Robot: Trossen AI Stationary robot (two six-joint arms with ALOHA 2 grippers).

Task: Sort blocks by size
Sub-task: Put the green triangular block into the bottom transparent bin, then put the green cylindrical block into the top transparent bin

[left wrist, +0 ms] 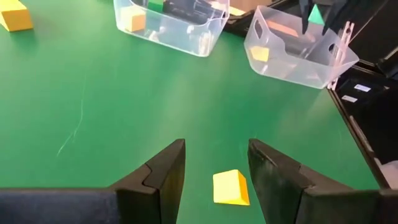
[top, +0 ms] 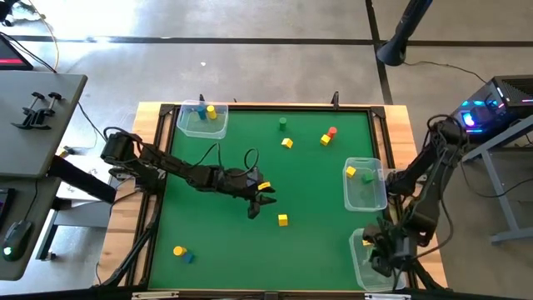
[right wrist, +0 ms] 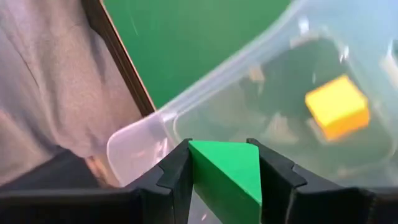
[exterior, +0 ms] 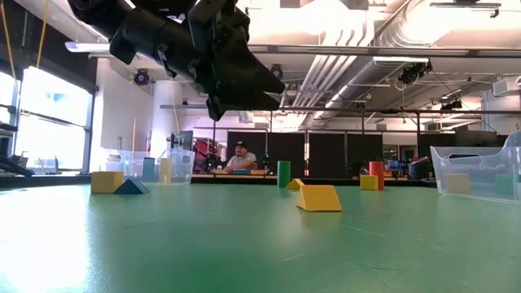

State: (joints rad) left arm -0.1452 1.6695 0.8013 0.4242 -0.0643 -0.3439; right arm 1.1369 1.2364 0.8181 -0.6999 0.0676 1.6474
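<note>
My left gripper (top: 263, 205) hangs open above the middle of the green mat. In its wrist view a yellow wedge block (left wrist: 230, 186) lies on the mat between and beyond the fingers, untouched; it also shows in the high view (top: 283, 220) and the low view (exterior: 319, 198). My right gripper (top: 385, 250) is shut on a green wedge block (right wrist: 227, 177) over the near right clear tub (top: 366, 265), which holds a yellow cube (right wrist: 339, 107). Other blocks lie loose on the mat. My right gripper pinches the green wedge by its two flat sides (right wrist: 200, 167) between its two fingers, which point down from above. The wedge is lifted clear, over the tub's corner (right wrist: 140, 140).
A second clear tub (top: 365, 185) at the right holds a yellow and a green block, and a third (top: 201, 118) stands at the far left. Green (top: 283, 123), red (top: 332, 132) and yellow blocks (top: 287, 143) lie at the far side. A yellow and a blue block (top: 183, 252) lie near left.
</note>
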